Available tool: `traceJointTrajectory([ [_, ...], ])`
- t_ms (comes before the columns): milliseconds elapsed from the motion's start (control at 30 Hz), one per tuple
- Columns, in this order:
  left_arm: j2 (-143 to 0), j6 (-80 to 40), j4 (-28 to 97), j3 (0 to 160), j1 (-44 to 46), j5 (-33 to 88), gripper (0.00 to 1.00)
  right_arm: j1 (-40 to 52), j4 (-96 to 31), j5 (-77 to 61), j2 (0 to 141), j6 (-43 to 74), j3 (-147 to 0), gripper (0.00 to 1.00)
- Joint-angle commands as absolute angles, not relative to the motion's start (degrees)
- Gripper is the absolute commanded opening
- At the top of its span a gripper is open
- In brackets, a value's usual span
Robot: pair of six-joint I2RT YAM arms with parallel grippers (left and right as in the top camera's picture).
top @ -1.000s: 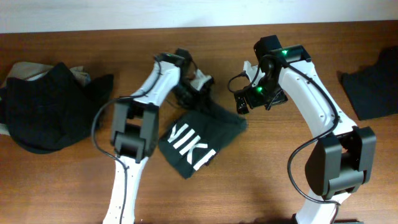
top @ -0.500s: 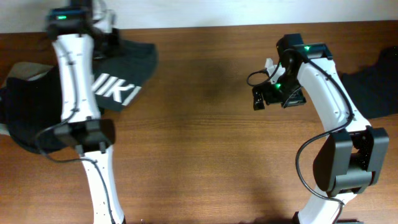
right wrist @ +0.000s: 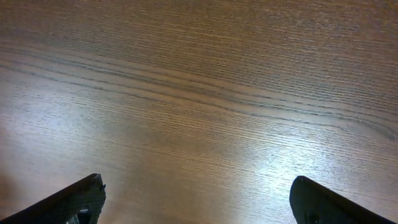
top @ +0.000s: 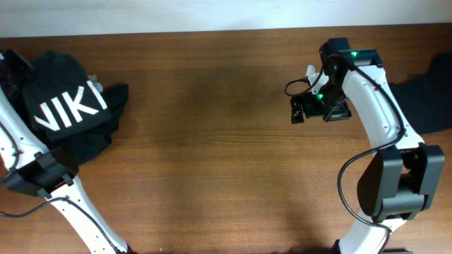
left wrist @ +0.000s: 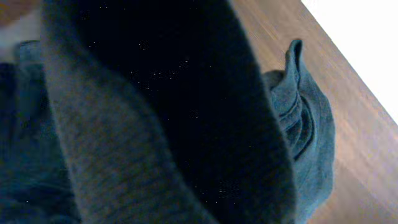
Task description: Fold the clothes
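Observation:
The black T-shirt (top: 67, 106) with big white block letters hangs from my left gripper, letters up, over the pile of dark clothes (top: 88, 144) at the far left of the table. My left gripper (top: 10, 61) is at the shirt's far-left corner, at the frame edge. In the left wrist view dark fabric (left wrist: 186, 93) fills the frame and hides the fingers, so the gripper looks shut on it. My right gripper (top: 304, 113) is open and empty above bare wood, with both fingertips apart in the right wrist view (right wrist: 199, 205).
Another dark garment (top: 424, 92) lies at the table's right edge, beyond my right arm. Bluish-grey cloth (left wrist: 308, 124) of the pile shows beside the dark fabric. The white wall edge runs along the table's back.
My left arm has swung the lettered T-shirt from the table's middle to the far left and lifted it over the pile. The right gripper has drifted slightly right.

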State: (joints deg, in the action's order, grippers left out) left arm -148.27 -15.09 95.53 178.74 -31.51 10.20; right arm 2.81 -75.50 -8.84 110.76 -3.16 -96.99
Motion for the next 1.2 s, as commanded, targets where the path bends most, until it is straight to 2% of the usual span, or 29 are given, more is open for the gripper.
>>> traceJointTrajectory([
  [0, -147.98, -17.78, 93.62, 179.74, -31.66, 15.68, 0.0, 2.48, -75.72, -8.34, 110.19, -2.52, -98.1, 0.98],
  [133, -147.96, -17.87, 93.34, 179.74, -31.66, 37.56, 0.0, 2.48, -75.7, -8.34, 110.19, -2.52, -98.1, 0.99],
  [333, -147.96, -25.15, 96.71, 179.74, -31.66, 51.75, 0.0, 2.48, -75.66, -8.29, 110.19, -2.55, -98.1, 0.99],
  [500, -147.96, -31.94, 96.71, 179.74, -31.4, 51.57, 0.0, 2.48, -75.66, -8.29, 110.19, -2.55, -98.1, 0.99],
  [800, -147.74, -37.54, 96.71, 179.74, -28.38, 39.7, 0.0, 2.48, -75.68, -6.59, 110.19, -2.55, -98.1, 0.99],
  [1167, -141.86, -34.74, 96.73, 179.72, -24.53, 31.44, 0.0, 2.48, -75.26, -6.57, 110.19, -2.52, -98.1, 0.99],
])
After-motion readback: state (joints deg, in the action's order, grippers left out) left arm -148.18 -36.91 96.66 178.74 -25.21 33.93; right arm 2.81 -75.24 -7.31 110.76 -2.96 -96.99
